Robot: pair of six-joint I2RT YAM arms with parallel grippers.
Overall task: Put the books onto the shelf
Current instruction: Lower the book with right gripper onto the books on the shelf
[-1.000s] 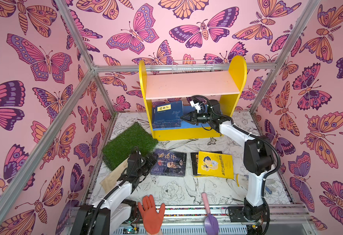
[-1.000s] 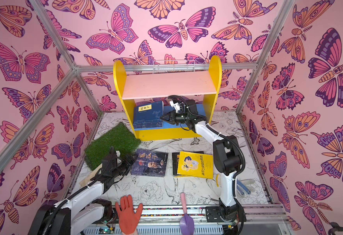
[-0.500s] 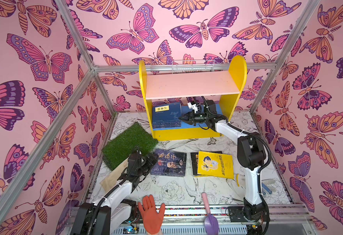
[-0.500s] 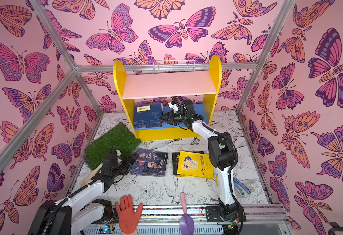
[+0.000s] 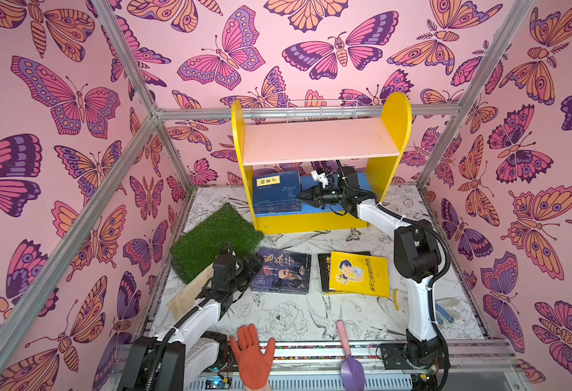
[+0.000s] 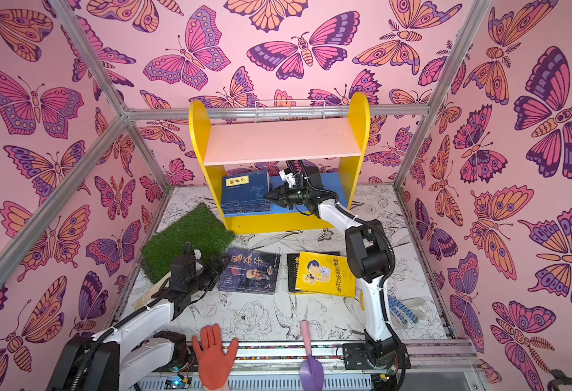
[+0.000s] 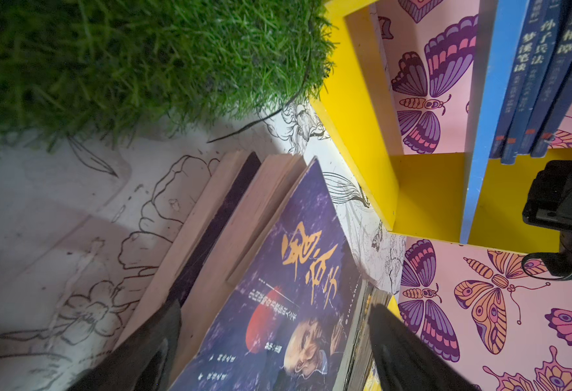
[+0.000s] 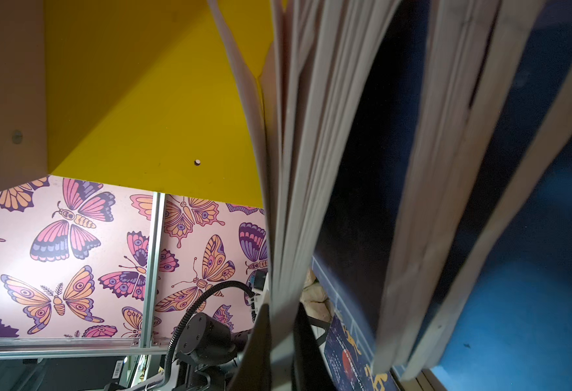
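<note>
The shelf (image 5: 318, 145) (image 6: 278, 142) stands at the back. Several navy books (image 5: 276, 196) (image 6: 244, 194) lean on its blue lower board. My right gripper (image 5: 303, 196) (image 6: 271, 197) (image 8: 281, 325) reaches under the pink board and is shut on the page edge of one navy book (image 8: 298, 135). On the table lie a dark portrait book (image 5: 284, 272) (image 6: 250, 274) (image 7: 278, 304) and a yellow cartoon book (image 5: 359, 274) (image 6: 323, 274) over a black book (image 5: 323, 270). My left gripper (image 5: 254, 265) (image 6: 217, 267) (image 7: 274, 325) is open, its fingers (image 7: 156, 338) either side of the portrait book's corner.
A green grass mat (image 5: 215, 240) and a wooden board (image 5: 189, 294) lie left of my left arm. An orange glove (image 5: 252, 355) and a purple trowel (image 5: 350, 359) sit at the front edge, a white-and-blue glove (image 5: 447, 311) at the right. A white wire rack (image 5: 322, 110) hangs behind the shelf.
My right gripper has shifted slightly left along the lower board, still shut on the navy book, and its elbow has swung left. The left arm has not moved.
</note>
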